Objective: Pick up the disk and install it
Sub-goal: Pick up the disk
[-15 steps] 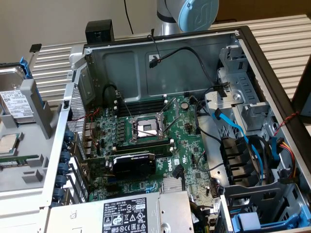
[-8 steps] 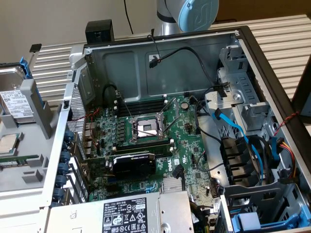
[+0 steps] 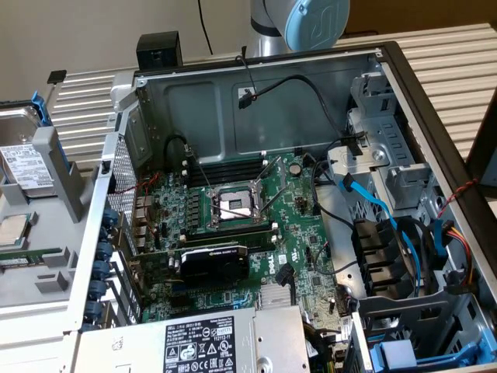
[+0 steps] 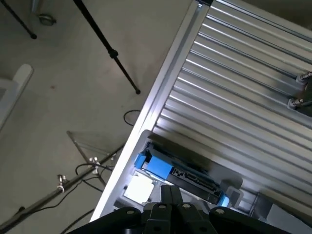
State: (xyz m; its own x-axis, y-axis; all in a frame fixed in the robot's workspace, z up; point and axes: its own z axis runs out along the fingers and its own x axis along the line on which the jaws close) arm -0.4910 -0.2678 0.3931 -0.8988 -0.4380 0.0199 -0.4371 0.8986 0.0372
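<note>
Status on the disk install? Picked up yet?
Done: nothing visible. The disk sits in its grey holder at the exterior view's left, outside the open computer case. In hand: nothing. The hand is shut and empty, with the disk in sight in the wrist view. Left: both the pickup and the install.

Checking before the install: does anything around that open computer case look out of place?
Nothing looks damaged or spilled. The CPU socket on the motherboard stands open and empty, and a blue cable lies loose across the drive bays. The disk sits outside the case in a grey rack.
</note>
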